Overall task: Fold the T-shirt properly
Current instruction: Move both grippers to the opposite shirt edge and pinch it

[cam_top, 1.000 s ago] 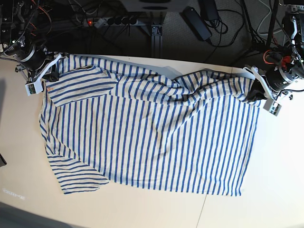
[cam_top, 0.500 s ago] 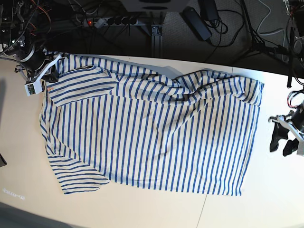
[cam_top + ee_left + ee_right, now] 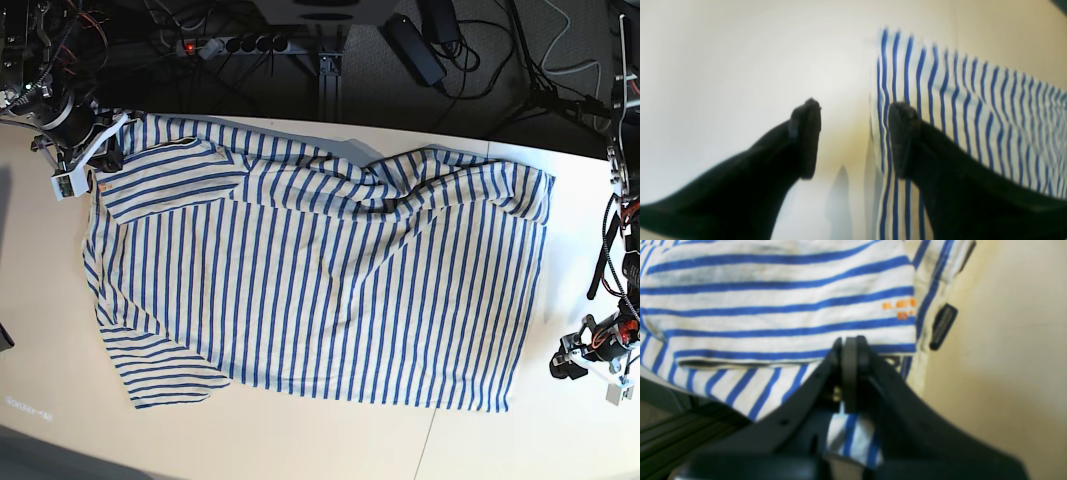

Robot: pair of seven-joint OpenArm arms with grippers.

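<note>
Cream cotton with thin blue stripes, the T-shirt (image 3: 310, 275) lies spread and rumpled across the pale table (image 3: 560, 440). Right claw (image 3: 850, 350) pinches its corner; left claw (image 3: 853, 140) gapes, holding nothing, at its edge.

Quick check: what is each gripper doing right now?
Left gripper: open, holding nothing, at the edge of the T-shirt.
Right gripper: shut on the T-shirt near its orange print.
</note>
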